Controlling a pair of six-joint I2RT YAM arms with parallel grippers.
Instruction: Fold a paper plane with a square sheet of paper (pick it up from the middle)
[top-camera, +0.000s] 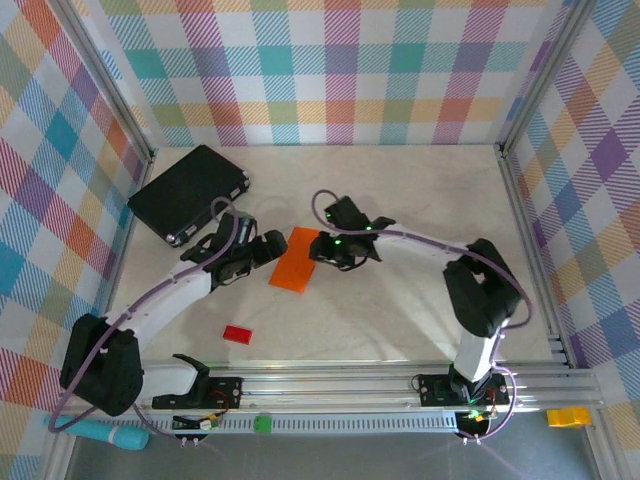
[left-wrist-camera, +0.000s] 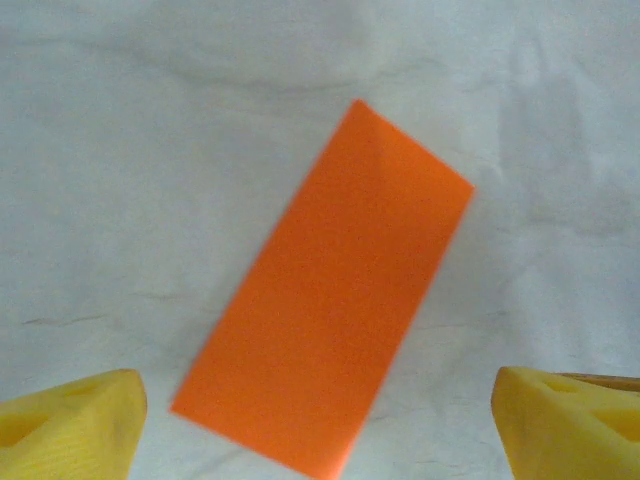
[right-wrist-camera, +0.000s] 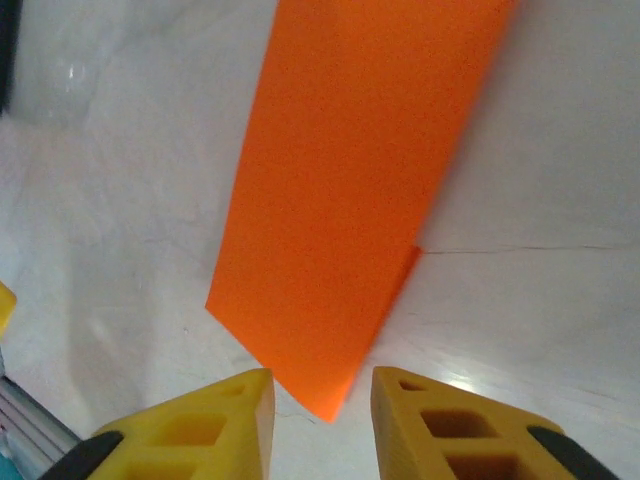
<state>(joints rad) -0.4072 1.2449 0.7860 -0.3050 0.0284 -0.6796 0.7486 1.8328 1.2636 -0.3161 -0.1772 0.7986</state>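
The square sheet of paper (top-camera: 294, 260) is bright orange and lies on the white table folded into a long rectangle (left-wrist-camera: 330, 290). My left gripper (top-camera: 268, 248) hovers at its left edge. Its yellow fingers stand wide open over the paper's near end (left-wrist-camera: 318, 400) and hold nothing. My right gripper (top-camera: 322, 248) is at the paper's right end. Its fingers are a narrow gap apart (right-wrist-camera: 322, 395). The paper's corner (right-wrist-camera: 330, 410) lies below that gap, touching neither pad. A second layer edge peeks out along the fold (right-wrist-camera: 405, 270). The paper plane is out of view.
A black flat case (top-camera: 188, 193) lies at the back left, close behind the left arm. A small red block (top-camera: 237, 334) sits near the front rail (top-camera: 350, 385). Checked cloth walls enclose the table on three sides.
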